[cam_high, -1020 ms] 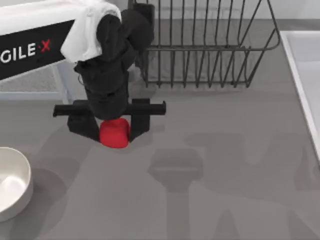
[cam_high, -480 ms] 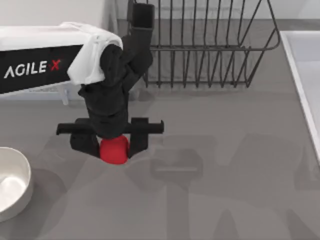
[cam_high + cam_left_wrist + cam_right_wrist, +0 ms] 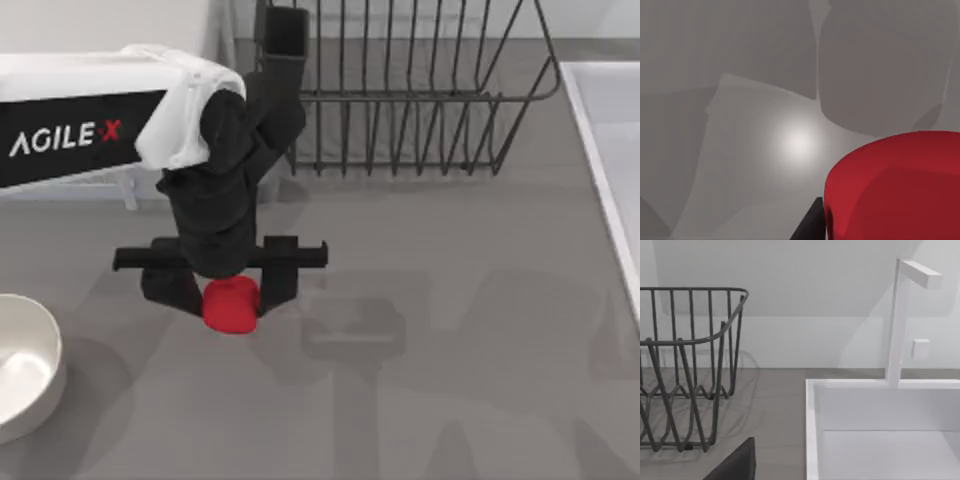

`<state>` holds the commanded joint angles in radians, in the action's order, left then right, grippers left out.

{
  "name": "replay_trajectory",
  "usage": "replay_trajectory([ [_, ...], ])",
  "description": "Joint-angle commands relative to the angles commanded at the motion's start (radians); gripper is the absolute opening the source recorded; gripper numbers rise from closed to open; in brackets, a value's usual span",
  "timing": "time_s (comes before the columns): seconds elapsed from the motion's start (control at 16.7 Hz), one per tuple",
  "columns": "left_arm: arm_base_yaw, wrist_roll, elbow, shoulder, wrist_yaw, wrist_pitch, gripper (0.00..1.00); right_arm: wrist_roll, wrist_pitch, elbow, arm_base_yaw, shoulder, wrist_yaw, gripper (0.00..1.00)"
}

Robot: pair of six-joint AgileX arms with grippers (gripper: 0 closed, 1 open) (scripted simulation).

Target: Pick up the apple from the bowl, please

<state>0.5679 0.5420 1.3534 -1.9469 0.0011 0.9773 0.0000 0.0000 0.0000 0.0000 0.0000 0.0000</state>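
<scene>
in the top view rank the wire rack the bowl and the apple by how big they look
1. wire rack, largest by far.
2. bowl, cut off by the picture's edge, so only part counts.
3. apple, smallest, held in the left gripper.

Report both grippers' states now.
Left gripper: shut on the apple, clear of the bowl.
Right gripper: cannot be told.
</scene>
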Motion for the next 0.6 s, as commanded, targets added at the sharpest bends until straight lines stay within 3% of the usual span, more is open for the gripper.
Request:
replay_trajectory([
  [0.24, 0.0, 0.0, 0.0, 0.0, 0.0, 0.0, 0.98, 0.0, 0.0, 0.0, 0.0, 0.0, 0.0, 1.0],
  [0.6, 0.0, 0.0, 0.0, 0.0, 0.0, 0.0, 1.0, 0.0, 0.0, 0.0, 0.0, 0.0, 0.0, 1.0],
])
